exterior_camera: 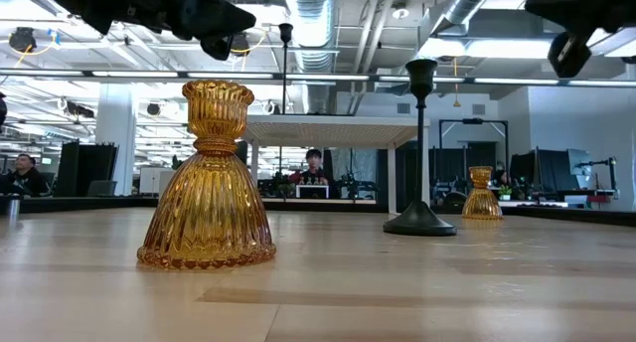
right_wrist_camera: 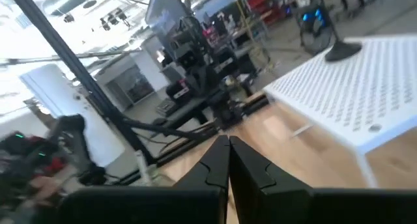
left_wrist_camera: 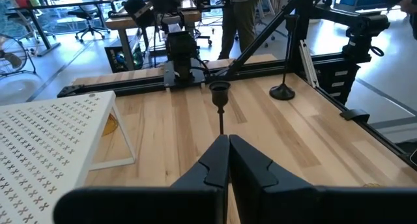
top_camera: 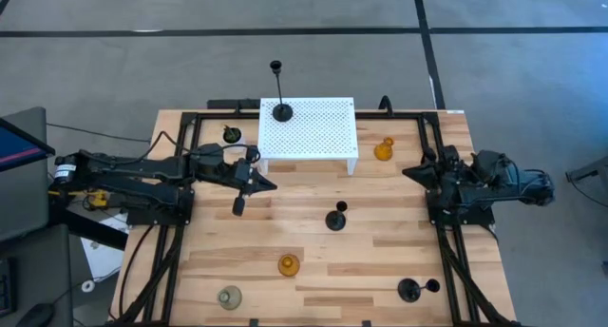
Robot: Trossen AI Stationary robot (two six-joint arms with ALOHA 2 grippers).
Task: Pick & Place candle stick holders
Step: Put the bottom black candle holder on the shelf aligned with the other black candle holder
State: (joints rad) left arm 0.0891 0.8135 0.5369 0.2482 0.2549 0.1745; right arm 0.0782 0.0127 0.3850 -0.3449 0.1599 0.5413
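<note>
Three black thin-stemmed holders show: one stands by its round base on the white perforated stand [top_camera: 282, 109], one on the table's middle [top_camera: 336, 218], one at the near right [top_camera: 410, 289]. An amber holder [top_camera: 384, 150] stands right of the stand, another [top_camera: 289, 264] near the front, and a clear-grey one [top_camera: 229, 297] at the near left. My left gripper [top_camera: 271, 184] is shut and empty, left of the middle black holder [left_wrist_camera: 220, 94]. My right gripper [top_camera: 407, 171] is shut and empty at the right, pointing toward the stand [right_wrist_camera: 352, 100].
The white perforated stand [top_camera: 309, 127] stands on legs at the table's far middle. A small pot with a green plant [top_camera: 231, 133] sits to its left. Black frame rails [top_camera: 177, 165] run along the table's sides. People sit in the room behind [exterior_camera: 314, 165].
</note>
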